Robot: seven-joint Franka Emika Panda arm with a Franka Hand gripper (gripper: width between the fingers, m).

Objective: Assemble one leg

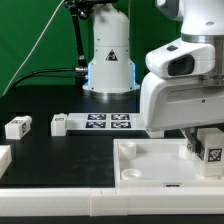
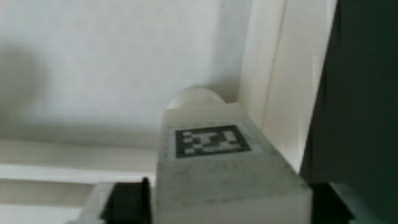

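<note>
My gripper [image 1: 203, 150] is shut on a leg [image 1: 212, 147], a chunky white block with a black-and-white tag. It holds the leg just over the right part of the large white tray-like part [image 1: 140, 160]. In the wrist view the leg [image 2: 217, 140] sits between the two dark fingers [image 2: 125, 203], tag facing the camera, with the tray-like part's rim [image 2: 267, 60] behind it. I cannot tell whether the leg's end touches the tray-like part. Two more legs [image 1: 17, 127] [image 1: 58, 124] lie on the black table at the exterior view's left.
The marker board [image 1: 108, 122] lies flat behind the tray-like part, in front of the arm's white base [image 1: 110, 60]. Another white part [image 1: 4, 157] shows at the left edge. A light table edge [image 1: 60, 205] runs along the front.
</note>
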